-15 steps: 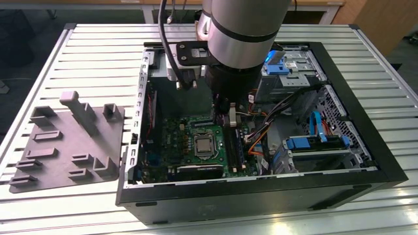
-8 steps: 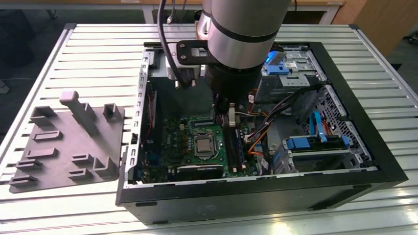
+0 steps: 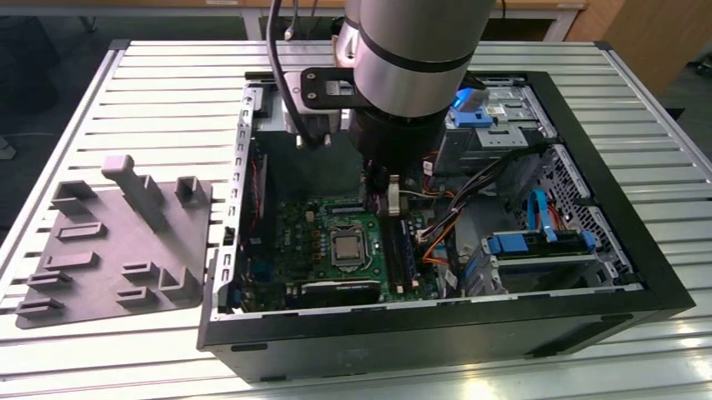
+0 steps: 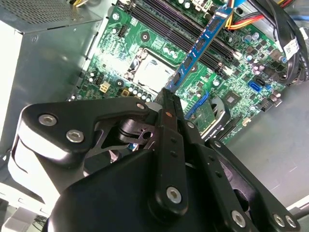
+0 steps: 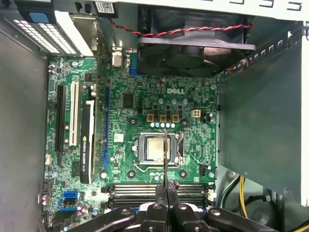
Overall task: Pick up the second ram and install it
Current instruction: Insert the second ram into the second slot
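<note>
So the arm (image 3: 418,50) is reaching straight down into the open case (image 3: 623,275). The tool (image 4: 166,94) is clamped tight on the ram (image 4: 198,43), holding it on edge just above the motherboard (image 5: 145,101), right by the memory slots (image 5: 130,191) and the CPU socket (image 5: 157,147). The case lies on its side on a slatted metal tabletop (image 3: 167,83), with a grey moulded tray (image 3: 112,258) beside it on the exterior view's left.
</note>
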Controlling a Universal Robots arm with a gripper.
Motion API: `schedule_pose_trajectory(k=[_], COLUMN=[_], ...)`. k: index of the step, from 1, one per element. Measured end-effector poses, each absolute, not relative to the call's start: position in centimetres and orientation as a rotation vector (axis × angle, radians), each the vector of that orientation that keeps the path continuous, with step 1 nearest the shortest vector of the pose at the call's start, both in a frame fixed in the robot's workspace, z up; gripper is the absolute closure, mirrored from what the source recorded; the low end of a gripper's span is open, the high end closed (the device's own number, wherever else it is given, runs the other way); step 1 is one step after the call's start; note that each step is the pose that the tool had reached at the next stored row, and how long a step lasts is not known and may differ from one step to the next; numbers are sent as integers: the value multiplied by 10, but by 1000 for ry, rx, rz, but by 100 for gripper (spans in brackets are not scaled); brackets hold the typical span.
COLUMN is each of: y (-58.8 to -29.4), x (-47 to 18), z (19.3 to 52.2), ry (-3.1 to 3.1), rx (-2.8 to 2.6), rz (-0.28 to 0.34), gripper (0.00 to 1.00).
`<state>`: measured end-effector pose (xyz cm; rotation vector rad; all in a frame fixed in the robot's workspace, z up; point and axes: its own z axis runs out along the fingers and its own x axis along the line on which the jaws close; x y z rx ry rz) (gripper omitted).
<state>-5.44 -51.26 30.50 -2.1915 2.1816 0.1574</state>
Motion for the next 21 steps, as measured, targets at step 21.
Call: schedule_pose_trajectory(k=[21], y=[-513], x=[-54], z=[305], ry=[2271], rx=[-2093], rz=[154], gripper=[89])
